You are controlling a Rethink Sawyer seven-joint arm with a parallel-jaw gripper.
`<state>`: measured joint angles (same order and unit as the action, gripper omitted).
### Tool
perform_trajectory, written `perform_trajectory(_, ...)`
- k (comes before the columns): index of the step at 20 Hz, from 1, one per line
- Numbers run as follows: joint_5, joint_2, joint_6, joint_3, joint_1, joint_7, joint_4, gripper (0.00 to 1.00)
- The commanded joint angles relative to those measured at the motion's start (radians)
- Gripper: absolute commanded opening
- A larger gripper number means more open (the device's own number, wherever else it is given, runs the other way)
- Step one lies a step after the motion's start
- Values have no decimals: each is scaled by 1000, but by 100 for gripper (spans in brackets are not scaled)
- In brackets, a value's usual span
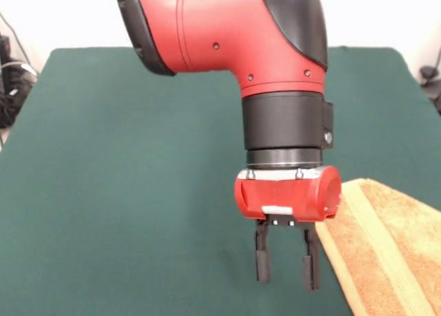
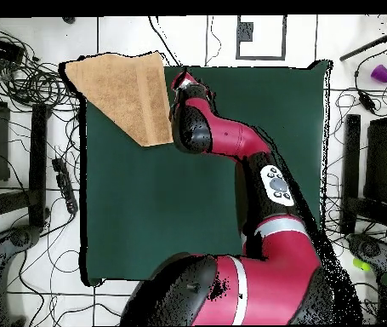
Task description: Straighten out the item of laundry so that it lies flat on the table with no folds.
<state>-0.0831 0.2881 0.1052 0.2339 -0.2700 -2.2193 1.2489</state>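
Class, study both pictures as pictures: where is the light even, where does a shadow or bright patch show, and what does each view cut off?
Front view: light is soft and even on the table, with no hard shadow under the open gripper; the towel runs off the right and bottom edges. Overhead view: the pale floor looks bright against the dark table, and the gripper's red housing shows at the end of the arm.
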Motion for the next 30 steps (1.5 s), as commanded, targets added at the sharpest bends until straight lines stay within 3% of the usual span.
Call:
perform_trajectory(1, 62, -32, -764, 51, -21, 102, -143, 100)
perform_trajectory(11, 43, -32, -728, 73, -31, 22, -162, 100)
perform_trajectory(18, 16, -31, -733, 105, -48, 70, -165, 100)
perform_trajectory(24, -7, -104, -784, 83, -11, 81, -298, 100)
perform_trajectory(30, 113, -181, -788, 178, 31, -20, -401, 100)
